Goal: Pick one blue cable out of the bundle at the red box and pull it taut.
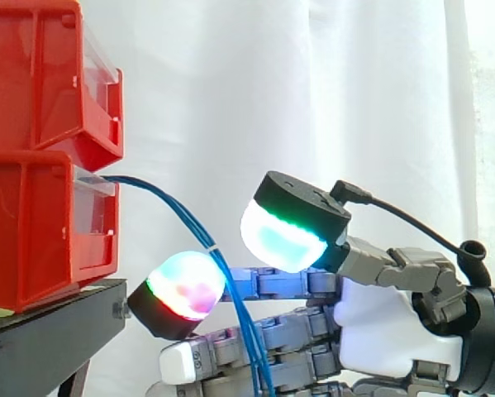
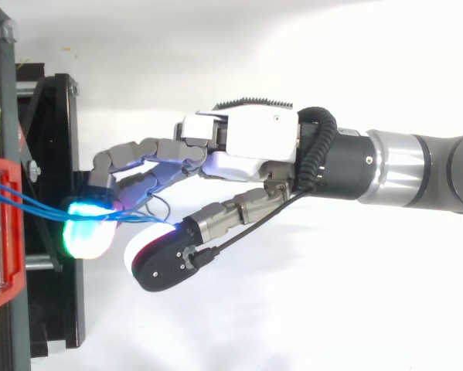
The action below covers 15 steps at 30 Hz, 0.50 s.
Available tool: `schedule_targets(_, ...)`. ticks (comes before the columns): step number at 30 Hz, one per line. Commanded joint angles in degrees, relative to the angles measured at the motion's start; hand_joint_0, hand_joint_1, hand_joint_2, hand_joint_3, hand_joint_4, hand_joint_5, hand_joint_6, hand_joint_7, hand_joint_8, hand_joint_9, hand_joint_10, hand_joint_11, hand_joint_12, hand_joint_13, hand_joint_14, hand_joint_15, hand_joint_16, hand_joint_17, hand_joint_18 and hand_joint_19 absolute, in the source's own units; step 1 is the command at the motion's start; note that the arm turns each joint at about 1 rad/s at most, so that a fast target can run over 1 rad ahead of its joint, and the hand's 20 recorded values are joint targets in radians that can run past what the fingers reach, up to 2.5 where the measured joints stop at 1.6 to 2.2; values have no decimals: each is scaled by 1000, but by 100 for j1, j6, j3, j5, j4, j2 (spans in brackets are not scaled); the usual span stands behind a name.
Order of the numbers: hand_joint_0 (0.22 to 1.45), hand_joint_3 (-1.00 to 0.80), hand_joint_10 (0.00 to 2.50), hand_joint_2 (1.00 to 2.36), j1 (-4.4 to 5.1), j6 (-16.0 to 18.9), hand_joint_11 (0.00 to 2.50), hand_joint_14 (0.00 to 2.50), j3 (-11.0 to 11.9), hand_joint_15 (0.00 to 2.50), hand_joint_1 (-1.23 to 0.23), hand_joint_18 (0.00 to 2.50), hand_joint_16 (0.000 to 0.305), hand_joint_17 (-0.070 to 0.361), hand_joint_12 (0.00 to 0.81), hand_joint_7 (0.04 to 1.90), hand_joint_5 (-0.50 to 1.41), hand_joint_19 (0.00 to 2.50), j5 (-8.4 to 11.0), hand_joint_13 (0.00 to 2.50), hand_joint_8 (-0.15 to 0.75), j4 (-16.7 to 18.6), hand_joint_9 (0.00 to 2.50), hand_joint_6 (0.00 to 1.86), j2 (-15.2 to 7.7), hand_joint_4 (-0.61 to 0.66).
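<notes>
Side view: the blue cables are seen leaving the mouth of the lower red bin, arching out and dropping across the stretched fingers of the hand. They pass between a multicoloured fingertip pad and the cyan-green thumb pad. The thumb pad is held apart from the strands. The fingers are spread wide, and nothing is seen to be pinched. The strands are judged thin, light and limp – smooth enough to slip, and anchored in the bin. The black stand lies just beyond the fingertip pad, with the white curtain behind

Top view: the blue cables are shown running from the red bin over the black stand and past the cyan-glowing fingertip pad. They converge between the fingers and the thumb pad, where a small loop is formed by a thin dark wire. A single strand would best be taken beyond the fingertips, where the strands fan apart, rather than at the thumb, where they are bunched. Free room is left behind the palm – enough, it is judged, for a pull away from the bin
</notes>
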Motion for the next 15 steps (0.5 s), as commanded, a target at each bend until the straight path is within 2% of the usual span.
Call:
schedule_targets(1, 599, -307, 5, 1015, -3, -43, 198, 7, 6, 210, -666, 352, 53, 118, 366, 1190, -114, 233, 9, 425, 294, 42, 511, 501, 0, 224)
schedule_targets(7, 587, -366, 5, 1011, -29, -140, 204, 7, 6, 212, -675, 349, 53, 119, 368, 1206, -116, 232, 9, 422, 295, 183, 504, 501, 0, 224)
schedule_targets(15, 562, -449, 5, 1004, -38, -342, 198, 7, 15, 217, -671, 350, 54, 121, 373, 1189, -117, 238, 53, 419, 299, 147, 508, 501, -9, 241)
